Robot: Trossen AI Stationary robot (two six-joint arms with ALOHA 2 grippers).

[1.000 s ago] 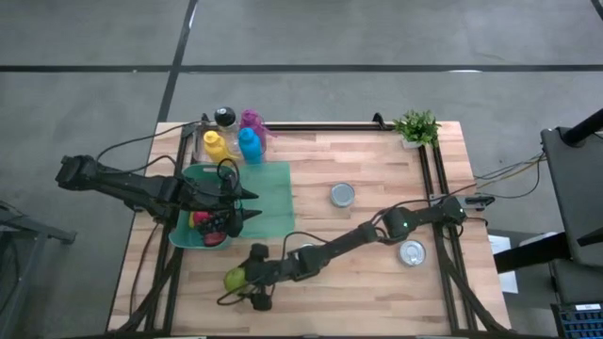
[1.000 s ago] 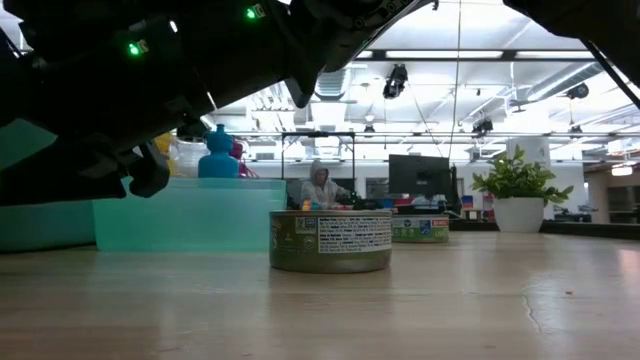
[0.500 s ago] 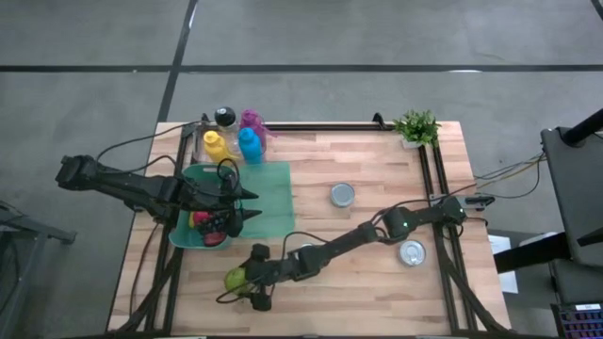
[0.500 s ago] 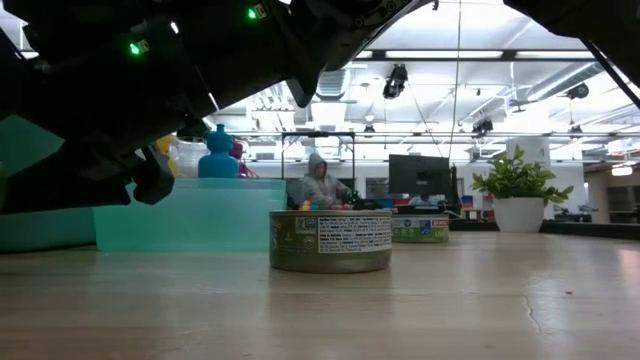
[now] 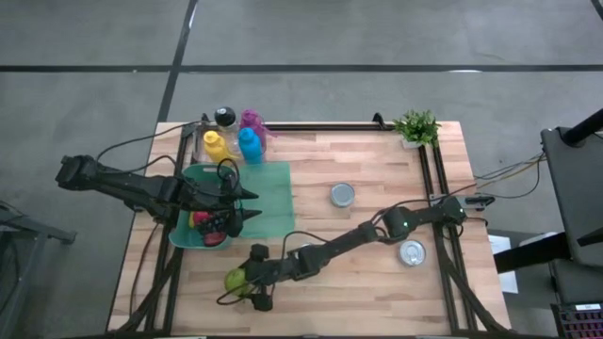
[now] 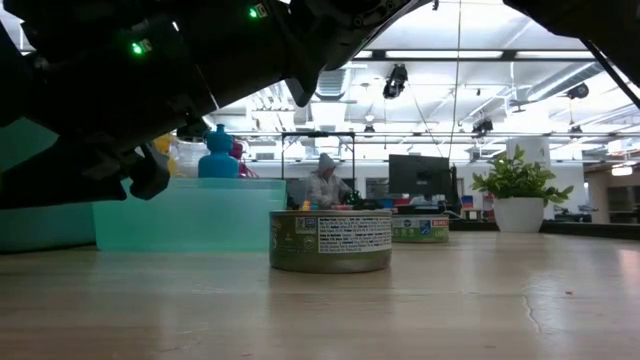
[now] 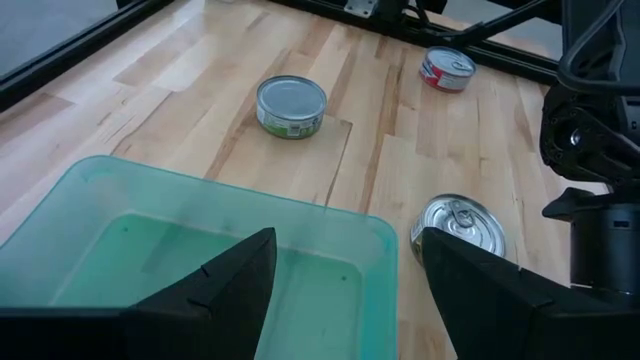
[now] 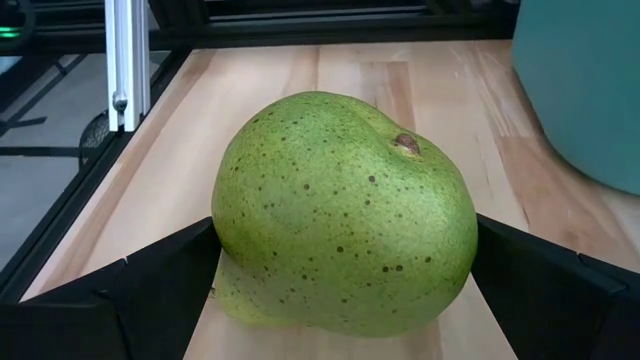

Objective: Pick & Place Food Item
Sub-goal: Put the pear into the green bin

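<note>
Right now the right gripper point(image 5: 243, 280) is down at the near left part of the table, jaws spread wide around a green pear point(image 5: 235, 279). In the right wrist view the pear point(image 8: 345, 214) fills the gap between the two dark fingers point(image 8: 130, 300), lying on the wood with its stem end up and toward the bin side; whether the pads actually touch the skin I cannot tell, so call it straddled, not clearly gripped. Pear sits near the table's left rail, just in front of the teal bin point(image 5: 264, 198).

Next back, the left gripper point(image 5: 247, 206) hangs over the teal bin, fingers parted, nothing between them. Left wrist view looks down into an empty see-through green container beside the bin point(image 7: 235, 215). In the high view, red and dark fruit point(image 5: 212, 226) lie in the bin under the left arm.

Mid table: a can with a green label point(image 5: 343, 195) stands upright, well apart from the bin. A second can with a pull-tab lid point(image 5: 412, 251) sits near the right rail, beside the right arm's elbow.

Far edge: yellow bottle point(image 5: 216, 146), blue bottle point(image 5: 249, 144), a purple item point(image 5: 252, 121) and a clear bottle with a black lid point(image 5: 224, 117) cluster at the back left corner. A small potted plant point(image 5: 416, 127) is at the back right.

Low view: a labelled can point(image 6: 331, 241) is close up, and a person in a hood point(image 6: 324, 182) is in the room behind.
</note>
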